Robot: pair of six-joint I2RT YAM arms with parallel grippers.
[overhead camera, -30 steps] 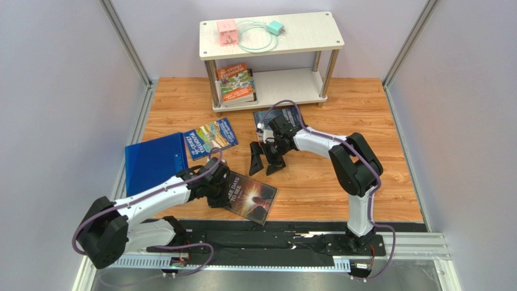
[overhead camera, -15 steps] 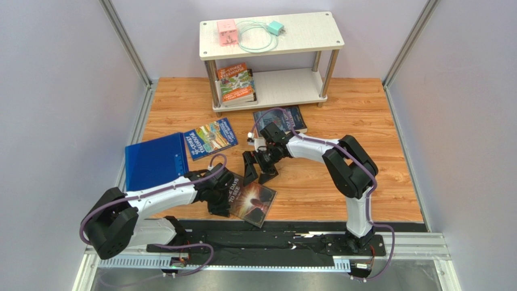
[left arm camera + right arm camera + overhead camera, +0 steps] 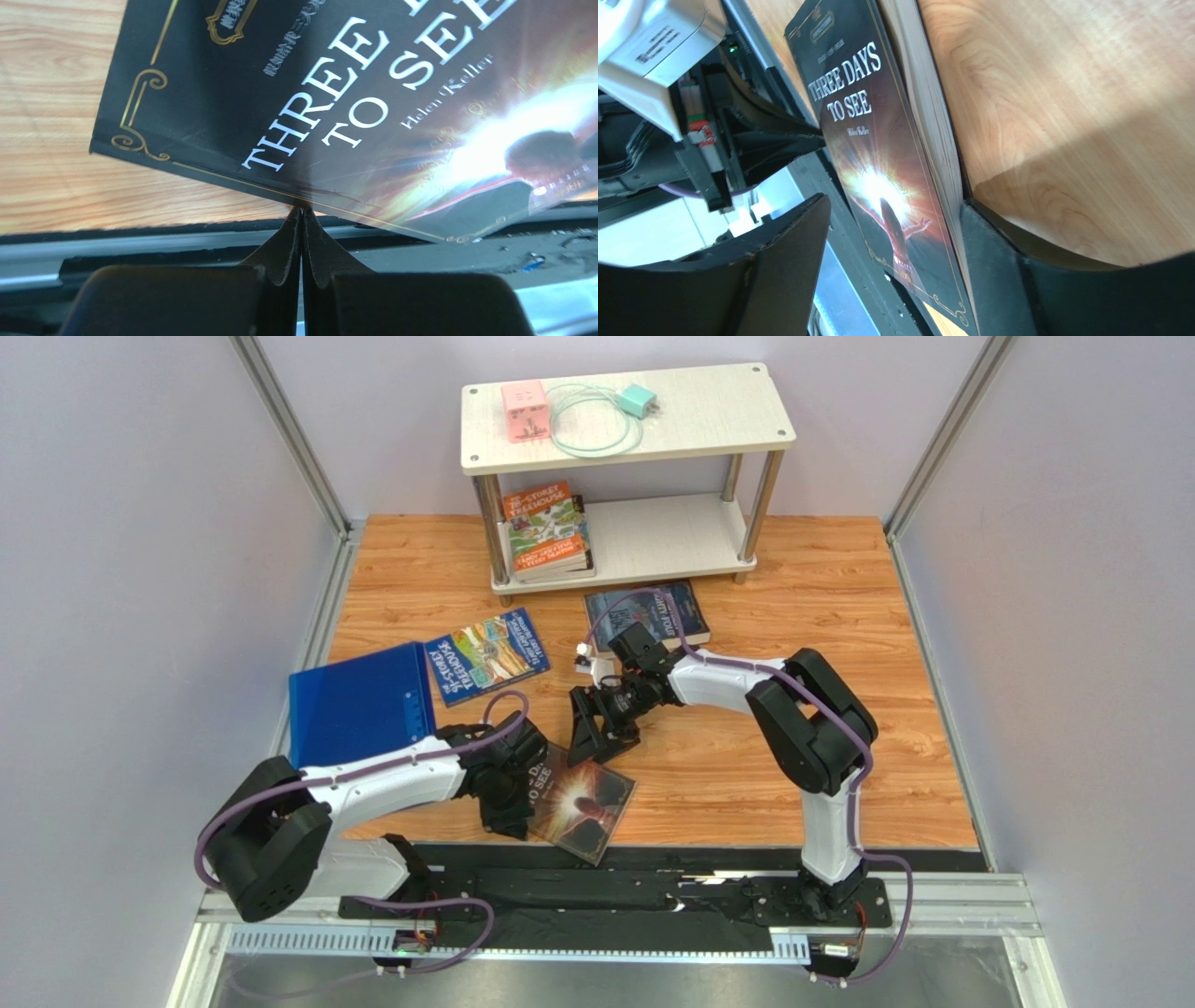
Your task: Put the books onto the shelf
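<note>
The black book "Three Days to See" [image 3: 589, 805] [image 3: 337, 91] [image 3: 878, 161] is tipped up on one edge near the table's front. My left gripper [image 3: 516, 791] [image 3: 302, 210] is shut, its tips pressed against the book's lower edge. My right gripper [image 3: 598, 737] [image 3: 892, 203] is open and straddles the book's far edge: one finger [image 3: 997, 273] rests against the page side, the other stands off the cover. An orange book [image 3: 547, 529] lies on the shelf's [image 3: 701, 423] lower board. A blue cartoon book [image 3: 487, 654] and a dark blue-grey book [image 3: 648, 613] lie on the wooden floor.
A blue folder [image 3: 358, 707] lies at the left. A pink box [image 3: 523, 409] and a teal plug [image 3: 638, 401] with its cable sit on the shelf's top board. A black strip and metal rail [image 3: 673, 889] run along the front edge.
My right gripper has come left and nearer, onto the black book, and its jaws have narrowed. The left gripper has pushed the book's edge, and the book has shifted slightly and tipped up.
</note>
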